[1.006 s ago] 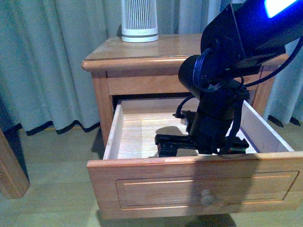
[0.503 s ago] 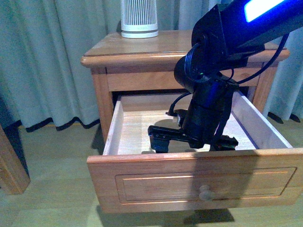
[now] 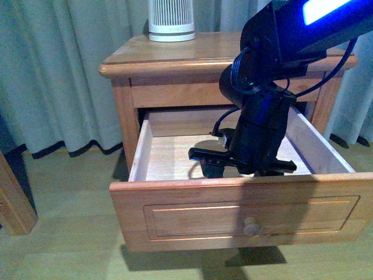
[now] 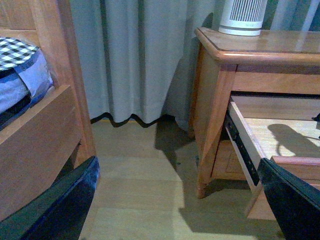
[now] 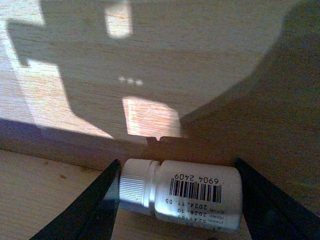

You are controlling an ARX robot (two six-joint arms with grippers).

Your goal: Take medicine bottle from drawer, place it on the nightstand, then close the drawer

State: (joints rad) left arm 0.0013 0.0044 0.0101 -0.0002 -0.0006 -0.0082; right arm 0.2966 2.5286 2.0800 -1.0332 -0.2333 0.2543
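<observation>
The nightstand [image 3: 192, 53] stands ahead with its upper drawer [image 3: 245, 216] pulled far out. My right gripper [image 3: 242, 166] reaches down inside the drawer, and the front view does not show the bottle. In the right wrist view that gripper [image 5: 180, 197] is shut on the medicine bottle [image 5: 187, 192], a small white cylinder with a ribbed cap and a barcode, held lengthwise between the dark fingers [image 5: 95, 205] over pale wood. My left gripper [image 4: 180, 210] hangs open above the floor, left of the nightstand [image 4: 260, 50], nothing between its fingers.
A tall white ribbed device [image 3: 171, 20] stands at the back of the nightstand top. Grey curtains [image 3: 64, 76] hang behind. A wooden bed frame [image 4: 40, 130] with checked bedding lies left of my left gripper. The drawer's round knob [image 3: 251, 226] faces me.
My right gripper has risen slightly inside the drawer and shifted a bit toward the back. The drawer stays open, and the front view itself has drifted a little.
</observation>
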